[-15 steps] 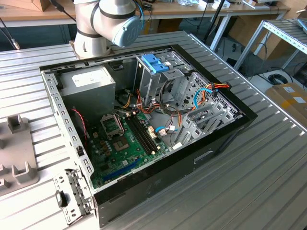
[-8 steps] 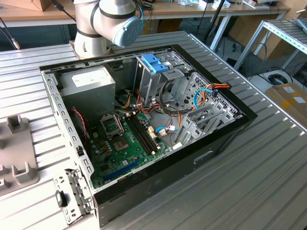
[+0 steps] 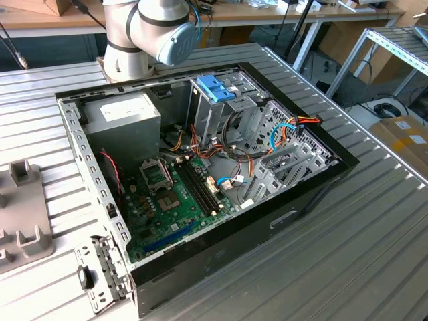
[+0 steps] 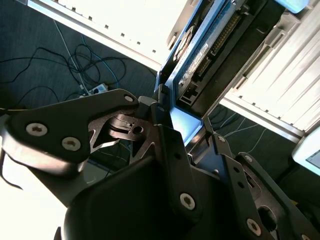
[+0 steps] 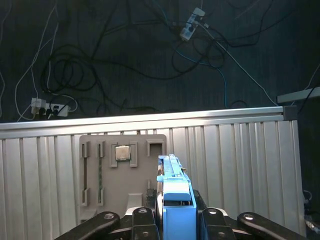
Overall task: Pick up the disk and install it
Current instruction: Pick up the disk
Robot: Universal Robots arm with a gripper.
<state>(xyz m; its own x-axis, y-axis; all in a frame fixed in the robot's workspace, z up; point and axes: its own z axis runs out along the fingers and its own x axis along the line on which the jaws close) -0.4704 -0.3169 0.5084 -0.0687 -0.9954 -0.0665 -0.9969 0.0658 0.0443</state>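
1. Gripper. One black two-finger gripper [image 5: 175,220] is closed on one disk, a flat rectangular black-and-silver metal hard drive in a blue plastic carrier [image 5: 174,187]. The two jaws press on the disk's two broad faces, so the gap between them equals the disk's thickness. In the second wrist view the gripper [image 4: 186,131] shows both black fingers [image 4: 167,142] around the carrier, and the disk [image 4: 207,47] extends away from them with its connector edge exposed.

2. Disk position. The disk stands on edge in the gripper, over one ribbed silver metal table [image 5: 240,165]. In the first wrist view it sits just beside one grey plastic fixture plate [image 5: 95,170]. That plate carries one square silver processor chip [image 5: 122,152].

3. Exterior view. One grey-and-blue robot arm [image 3: 157,27] rises behind one open black computer case [image 3: 314,194]. Inside the case:
- one grey power-supply box [image 3: 124,120]
- one green motherboard [image 3: 174,200]
- one blue plastic bracket [image 3: 215,88] on top of the metal drive cage
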